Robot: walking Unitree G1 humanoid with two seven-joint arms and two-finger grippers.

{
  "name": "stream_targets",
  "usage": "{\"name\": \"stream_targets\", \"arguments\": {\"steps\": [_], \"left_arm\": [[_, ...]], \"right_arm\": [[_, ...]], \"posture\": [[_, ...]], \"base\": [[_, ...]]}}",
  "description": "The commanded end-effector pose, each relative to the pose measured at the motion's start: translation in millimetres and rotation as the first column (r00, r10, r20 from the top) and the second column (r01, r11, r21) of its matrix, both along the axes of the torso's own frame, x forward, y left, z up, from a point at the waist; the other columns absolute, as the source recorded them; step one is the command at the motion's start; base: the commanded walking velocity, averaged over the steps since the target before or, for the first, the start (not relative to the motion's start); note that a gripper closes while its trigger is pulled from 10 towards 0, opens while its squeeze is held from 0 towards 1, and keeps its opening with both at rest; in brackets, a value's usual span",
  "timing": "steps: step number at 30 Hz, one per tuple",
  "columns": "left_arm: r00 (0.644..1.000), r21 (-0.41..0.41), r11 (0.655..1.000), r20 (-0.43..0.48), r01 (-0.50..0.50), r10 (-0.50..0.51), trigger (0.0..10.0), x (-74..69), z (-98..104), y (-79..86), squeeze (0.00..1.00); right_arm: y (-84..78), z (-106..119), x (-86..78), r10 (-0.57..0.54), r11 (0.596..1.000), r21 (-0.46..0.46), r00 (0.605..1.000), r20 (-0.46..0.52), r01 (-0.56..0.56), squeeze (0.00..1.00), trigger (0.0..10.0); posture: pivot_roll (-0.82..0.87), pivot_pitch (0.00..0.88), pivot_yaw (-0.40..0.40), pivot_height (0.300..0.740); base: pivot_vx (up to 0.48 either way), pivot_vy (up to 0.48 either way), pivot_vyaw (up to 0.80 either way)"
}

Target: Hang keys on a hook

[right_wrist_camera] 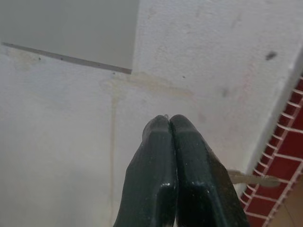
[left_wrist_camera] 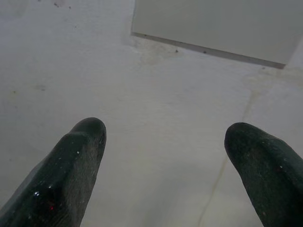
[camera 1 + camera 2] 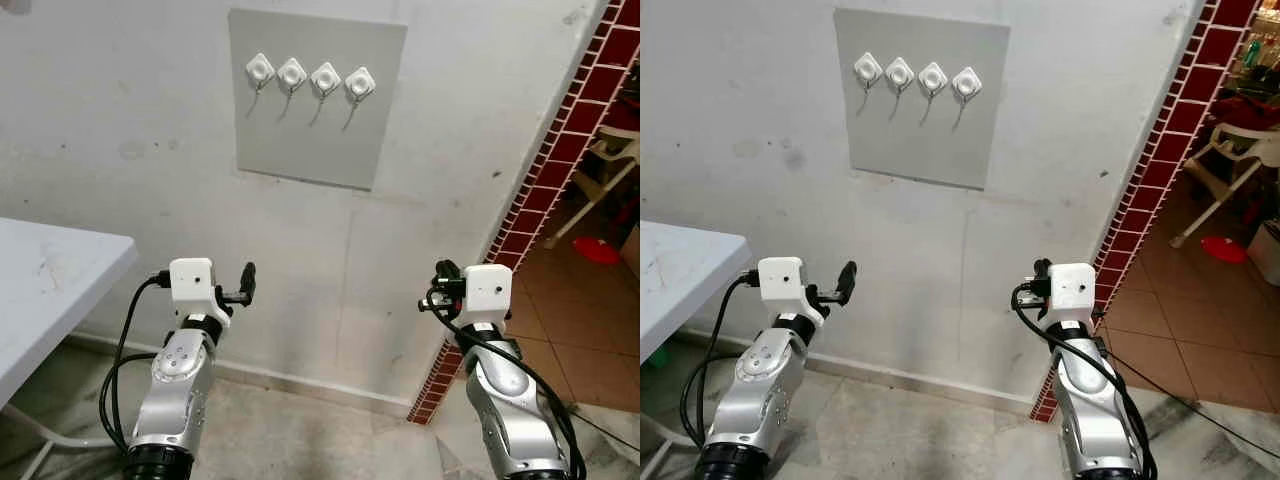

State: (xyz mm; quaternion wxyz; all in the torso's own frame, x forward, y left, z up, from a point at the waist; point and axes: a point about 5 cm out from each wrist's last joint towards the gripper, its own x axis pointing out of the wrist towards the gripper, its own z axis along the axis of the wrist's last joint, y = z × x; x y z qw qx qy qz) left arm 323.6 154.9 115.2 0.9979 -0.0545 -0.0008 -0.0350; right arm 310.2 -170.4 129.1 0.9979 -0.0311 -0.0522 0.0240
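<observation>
A grey panel (image 3: 315,130) on the white wall carries a row of several white hooks (image 3: 291,73), all bare. Both arms are raised in front of the wall, well below the panel. My left gripper (image 3: 247,280) is open with nothing between its fingers (image 2: 75,156). In the right wrist view my right gripper (image 1: 169,118) is shut, with a sliver of metal ring at its tips and a key blade (image 1: 251,178) sticking out beside the fingers. The same gripper (image 3: 440,275) points at the wall under the panel's right side.
A white table (image 3: 50,280) juts in at the left, close to my left arm. A red-tiled wall edge (image 3: 560,170) runs diagonally on the right. Beyond it lie a tiled floor, a white chair (image 3: 600,170) and a red dish (image 3: 597,250).
</observation>
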Motion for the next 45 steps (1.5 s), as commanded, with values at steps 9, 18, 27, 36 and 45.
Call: {"name": "stream_targets", "arguments": {"steps": [9,18,27,36,45], "left_arm": [[1.000,0.008,1.000,0.000,0.003,-0.003,10.0,0.3,2.2,-0.6,0.00],[1.000,-0.003,1.000,-0.001,-0.001,0.001,10.0,0.4,1.6,-1.8,0.00],[1.000,-0.004,1.000,0.008,-0.001,0.001,10.0,1.0,2.7,-2.8,0.00],[1.000,-0.004,1.000,0.008,-0.005,0.005,10.0,1.1,2.4,-2.4,0.00],[1.000,-0.004,1.000,0.004,-0.008,0.008,10.0,-0.2,1.4,-1.0,0.00]], "right_arm": [[-2.7,4.1,0.5,-0.008,1.000,-0.004,1.000,0.013,0.008,0.00,10.0],[-3.0,3.7,1.0,-0.002,1.000,-0.009,1.000,0.011,0.002,0.00,10.0],[-3.0,3.8,1.5,0.003,1.000,-0.014,1.000,0.010,-0.003,0.00,10.0],[-2.4,3.5,1.2,0.008,1.000,-0.016,1.000,0.010,-0.008,0.00,10.0],[-1.8,2.6,0.0,0.008,1.000,-0.015,1.000,0.007,-0.008,0.00,10.0]], "posture": [[0.03,0.022,-0.060,0.740],[0.03,0.015,-0.068,0.740],[0.03,0.003,-0.072,0.740],[0.03,0.000,-0.072,0.740],[0.03,0.006,-0.070,0.740]], "base": [[0.274,0.000,0.00],[0.256,0.000,0.00],[0.267,0.000,0.00],[0.278,0.000,0.00],[0.277,0.000,0.00]]}}
